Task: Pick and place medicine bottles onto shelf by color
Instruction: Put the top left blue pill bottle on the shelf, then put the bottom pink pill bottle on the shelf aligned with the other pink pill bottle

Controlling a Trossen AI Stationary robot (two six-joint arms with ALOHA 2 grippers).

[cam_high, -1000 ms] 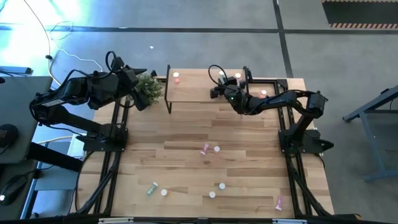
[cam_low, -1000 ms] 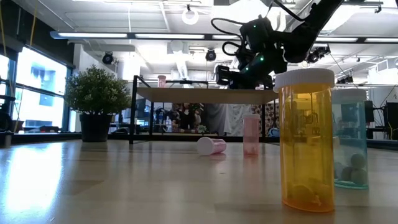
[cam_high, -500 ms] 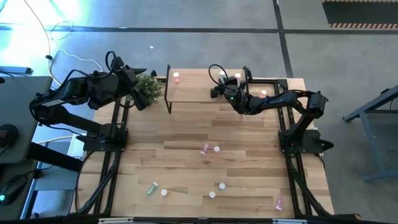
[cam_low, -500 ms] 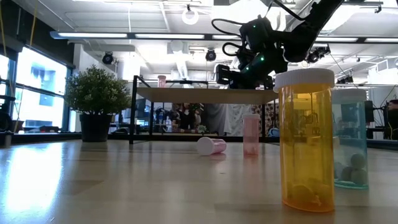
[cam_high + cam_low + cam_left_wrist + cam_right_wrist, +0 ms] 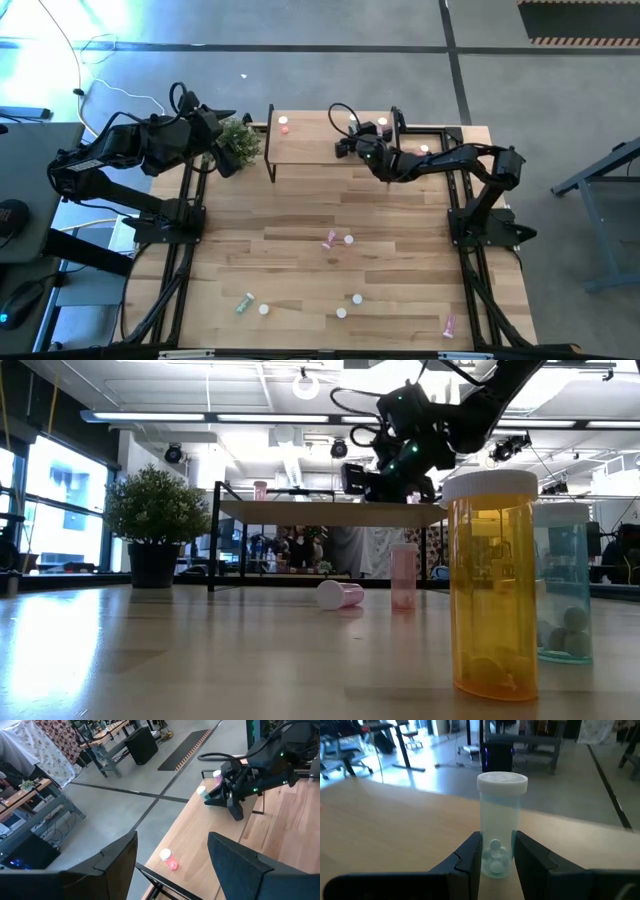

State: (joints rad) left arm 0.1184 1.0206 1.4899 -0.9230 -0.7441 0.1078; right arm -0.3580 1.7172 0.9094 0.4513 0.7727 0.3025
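Observation:
My right gripper point(image 5: 343, 147) hangs over the light-wood shelf point(image 5: 310, 150) at the table's far edge, shut on a pale green medicine bottle point(image 5: 500, 820) with a white cap. A pink bottle point(image 5: 283, 124) stands at the shelf's left end, and one more point(image 5: 383, 122) point(image 5: 424, 150) stands toward its right. Several bottles lie or stand on the table's near half point(image 5: 329, 239) point(image 5: 244, 303) point(image 5: 449, 324). My left gripper point(image 5: 172, 865) is open and holds nothing, raised by the potted plant point(image 5: 238, 143) at the far left. My right gripper pinches the pale green bottle's lower body point(image 5: 497, 855) between its two fingers point(image 5: 470, 851), one on each side. The fingers come nearly level from the table's right. The bottle stays upright, cap up; whether its base rests on the shelf top, I cannot tell.
In the low view an orange bottle point(image 5: 490, 585) and a teal one point(image 5: 565, 585) stand close to the camera. Farther back a pink bottle stands upright point(image 5: 403, 575) and another lies on its side point(image 5: 340, 594). The shelf's middle point(image 5: 320, 135) is bare wood.
My right gripper has edged a little toward the table's left over the shelf, carrying the pale green bottle upright. The left arm has kept still.

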